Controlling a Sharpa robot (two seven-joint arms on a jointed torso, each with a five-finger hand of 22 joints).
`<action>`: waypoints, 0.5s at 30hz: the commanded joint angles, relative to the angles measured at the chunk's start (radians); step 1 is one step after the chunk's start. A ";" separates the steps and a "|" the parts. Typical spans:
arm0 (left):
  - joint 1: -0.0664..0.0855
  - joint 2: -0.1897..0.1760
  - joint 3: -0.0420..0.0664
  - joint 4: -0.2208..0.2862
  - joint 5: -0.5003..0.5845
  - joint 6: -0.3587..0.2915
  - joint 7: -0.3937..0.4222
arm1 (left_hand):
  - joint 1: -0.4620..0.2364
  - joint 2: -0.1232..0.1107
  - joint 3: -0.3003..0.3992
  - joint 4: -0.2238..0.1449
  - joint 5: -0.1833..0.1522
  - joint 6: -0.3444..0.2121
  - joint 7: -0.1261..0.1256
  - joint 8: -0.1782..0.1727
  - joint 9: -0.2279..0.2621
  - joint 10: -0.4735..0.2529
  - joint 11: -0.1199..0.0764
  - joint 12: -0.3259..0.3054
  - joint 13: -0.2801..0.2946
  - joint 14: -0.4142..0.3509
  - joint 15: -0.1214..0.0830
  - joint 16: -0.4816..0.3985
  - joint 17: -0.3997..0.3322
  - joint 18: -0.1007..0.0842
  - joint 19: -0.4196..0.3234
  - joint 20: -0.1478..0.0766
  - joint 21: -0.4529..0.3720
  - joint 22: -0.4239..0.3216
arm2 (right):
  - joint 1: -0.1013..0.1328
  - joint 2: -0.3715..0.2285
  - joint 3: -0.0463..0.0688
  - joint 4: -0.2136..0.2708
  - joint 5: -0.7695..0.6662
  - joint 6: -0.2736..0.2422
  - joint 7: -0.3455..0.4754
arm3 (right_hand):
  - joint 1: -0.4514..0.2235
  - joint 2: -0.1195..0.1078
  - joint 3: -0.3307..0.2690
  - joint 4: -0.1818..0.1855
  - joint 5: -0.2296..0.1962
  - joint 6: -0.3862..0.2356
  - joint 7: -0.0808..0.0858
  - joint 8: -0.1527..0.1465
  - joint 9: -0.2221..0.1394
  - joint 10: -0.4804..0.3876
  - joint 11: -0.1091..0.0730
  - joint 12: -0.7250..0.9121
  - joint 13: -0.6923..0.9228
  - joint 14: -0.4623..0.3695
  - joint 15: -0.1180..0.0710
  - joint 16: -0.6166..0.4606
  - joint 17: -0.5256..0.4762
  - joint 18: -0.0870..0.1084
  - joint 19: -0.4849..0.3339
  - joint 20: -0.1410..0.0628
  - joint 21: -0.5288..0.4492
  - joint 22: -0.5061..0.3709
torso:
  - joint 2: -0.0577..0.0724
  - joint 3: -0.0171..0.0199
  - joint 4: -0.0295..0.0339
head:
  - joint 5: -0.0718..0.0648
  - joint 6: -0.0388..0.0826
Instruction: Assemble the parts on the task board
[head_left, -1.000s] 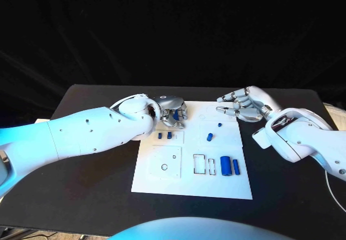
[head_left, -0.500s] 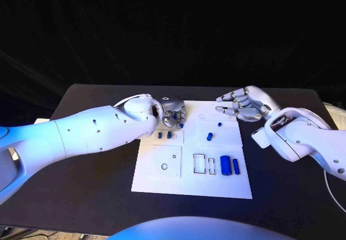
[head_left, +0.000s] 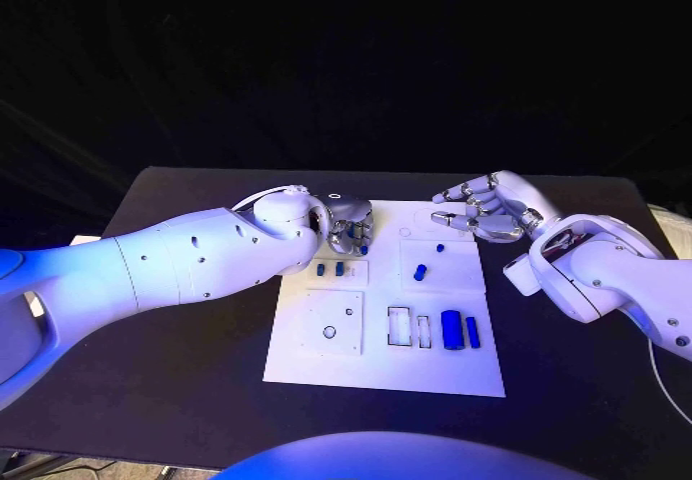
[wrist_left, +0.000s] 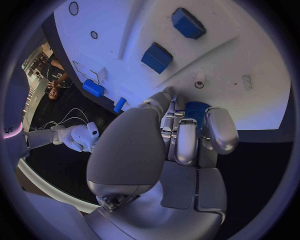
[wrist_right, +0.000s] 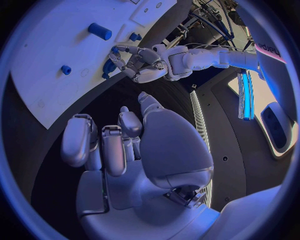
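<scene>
The white task board (head_left: 378, 360) lies in the middle of the table. My left hand (head_left: 343, 222) hovers over the board's far left corner, its fingers curled around a small ribbed blue part (wrist_left: 196, 111), which also shows as a blue part (head_left: 361, 240) under the hand. Two small blue blocks (head_left: 329, 269) sit in a recess just below it, seen close as blue blocks (wrist_left: 156, 57). A blue peg (head_left: 420, 271) and two long blue cylinders (head_left: 460, 331) lie farther along the board. My right hand (head_left: 482, 214) hangs at the board's far right corner, fingers (wrist_right: 112, 142) apart and holding nothing.
A raised white square with a small hole (head_left: 330, 325) and two rectangular slots (head_left: 405, 328) mark the board's near half. Black table (head_left: 173, 340) surrounds the board on both sides. The right wrist view shows my left hand (wrist_right: 142, 62) across the board.
My left hand has shifted slightly down and to the right with the blue part still held. The right hand has barely moved.
</scene>
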 joint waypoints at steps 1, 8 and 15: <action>-0.005 0.005 -0.004 -0.001 -0.007 0.043 -0.001 | -0.003 0.004 0.005 0.001 -0.003 0.007 0.001 -0.005 -0.001 0.008 0.001 -0.003 -0.003 0.040 -0.006 -0.001 -0.001 -0.014 0.006 0.000 0.004 0.001 | -0.001 0.002 0.000 0.000 -0.003 0.017 0.005 | 0.003 0.011 -0.004 -0.001 0.005 0.003 0.002 0.002 0.001 -0.003 -0.001 0.003 0.001 0.064 0.003 -0.004 0.091 0.006 -0.006 -0.001 -0.004 0.001 | 0.000 0.0000 0.0008 | 0.000 0.000; -0.006 0.006 -0.003 -0.001 -0.002 0.049 0.001 | -0.006 0.001 0.014 -0.003 -0.004 0.014 -0.001 -0.009 -0.004 0.014 0.000 -0.011 -0.006 0.039 -0.006 -0.001 -0.006 -0.015 0.006 0.000 0.011 0.009 | -0.001 0.002 0.000 0.000 -0.003 0.017 0.005 | 0.003 0.012 -0.004 -0.001 0.005 0.003 0.002 0.002 0.001 -0.002 -0.001 0.004 0.001 0.064 0.003 -0.005 0.090 0.006 -0.006 -0.001 -0.004 0.000 | 0.000 0.0002 -0.0008 | 0.000 0.000; -0.006 0.006 -0.003 0.000 0.002 0.057 0.000 | -0.008 -0.006 0.021 -0.008 -0.004 0.015 0.000 -0.016 -0.008 0.014 0.000 -0.020 -0.010 0.039 -0.006 -0.003 -0.011 -0.016 0.006 0.000 0.017 0.016 | -0.001 0.001 0.000 0.000 -0.003 0.017 0.005 | 0.003 0.012 -0.004 -0.001 0.005 0.003 0.002 0.002 0.001 -0.002 -0.001 0.004 0.001 0.064 0.003 -0.005 0.090 0.006 -0.006 -0.001 -0.004 0.000 | 0.000 -0.0001 -0.0005 | -0.002 -0.001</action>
